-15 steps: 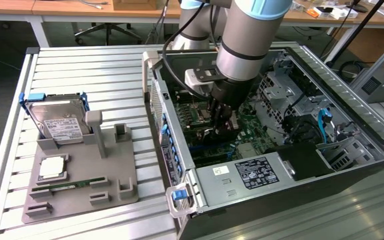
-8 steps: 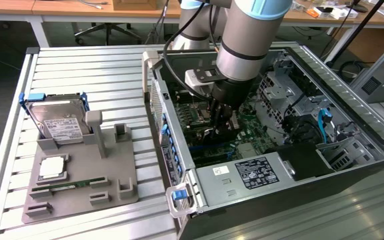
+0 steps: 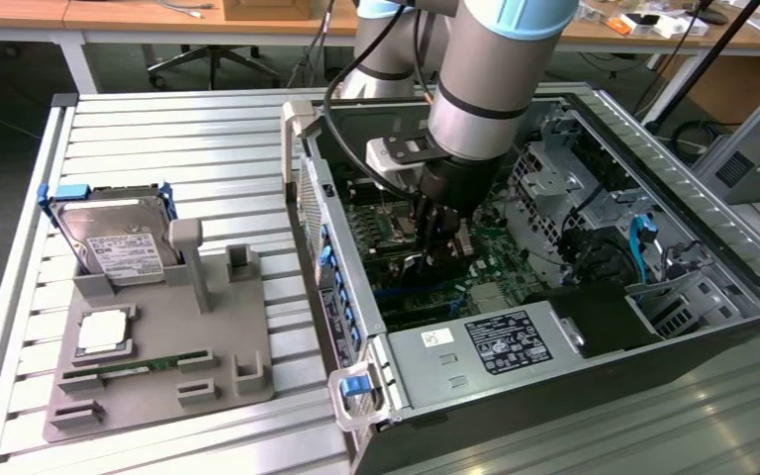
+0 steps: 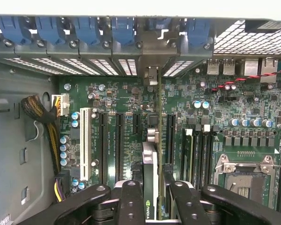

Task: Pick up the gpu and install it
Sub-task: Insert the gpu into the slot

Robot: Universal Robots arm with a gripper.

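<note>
Half-closed pincer (image 4: pixel 152 194) clamped on the gpu (image 4: pixel 150 159), held edge-on between the fingers (image 4: pixel 131 201), above the motherboard (image 4: pixel 126 101) slots inside the computer case (image 3: pixel 592 327).

place: lab/workshop | evidence: slatted aluminium bench (image 3: pixel 155 129); open PC case (image 3: pixel 592 297); desks (image 3: pixel 116 20); office chair (image 3: pixel 209 59)

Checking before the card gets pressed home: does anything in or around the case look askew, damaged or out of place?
Nothing stands out. The gripper holds the gpu edge-on, upright and in line with the motherboard's slots, its bracket toward the rear openings. On the grey tray outside the case, the hard drive and memory stick sit in their holders.
</note>
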